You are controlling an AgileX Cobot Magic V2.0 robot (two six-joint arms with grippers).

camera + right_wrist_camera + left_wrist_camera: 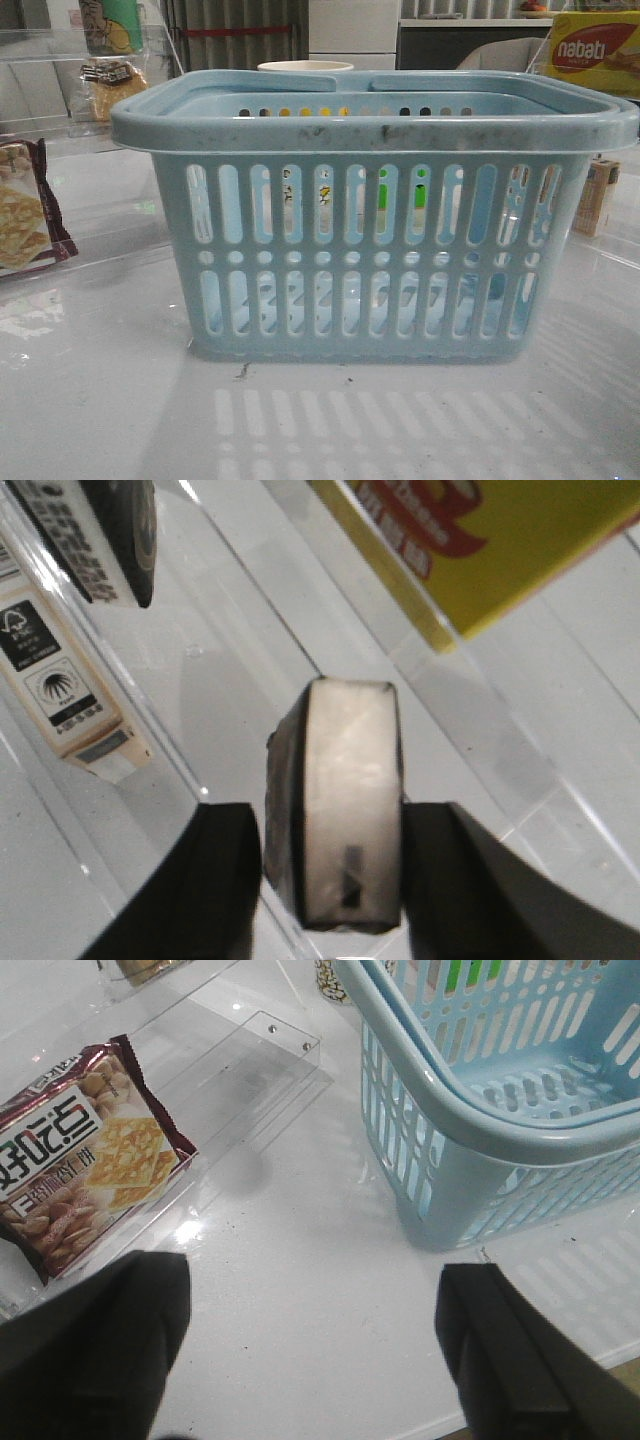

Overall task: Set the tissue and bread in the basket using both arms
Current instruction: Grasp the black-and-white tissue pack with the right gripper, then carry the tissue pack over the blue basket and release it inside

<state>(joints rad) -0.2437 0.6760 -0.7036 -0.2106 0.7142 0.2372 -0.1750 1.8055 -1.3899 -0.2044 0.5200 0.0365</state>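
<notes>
Ahead, the basket (372, 215) stands on the table (100, 400), bread (112, 88) far left behind; the left gripper (315, 1345) gapes beside the basket, while the right gripper (330, 865) clamps the tissue (340, 800).

Bright, even overhead light; glare patches on the glossy table (90, 400) (close objects blur).

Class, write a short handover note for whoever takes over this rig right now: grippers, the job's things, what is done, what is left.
Left gripper: open, empty, over bare table beside the basket.
Right gripper: jaws either side of the tissue, a pale-faced, dark-edged packet; contact looks close but firm grip is uncertain.
Bread: at the back left, untouched.
Done: nothing visible in the basket.
Left: load tissue, then bread.
</notes>
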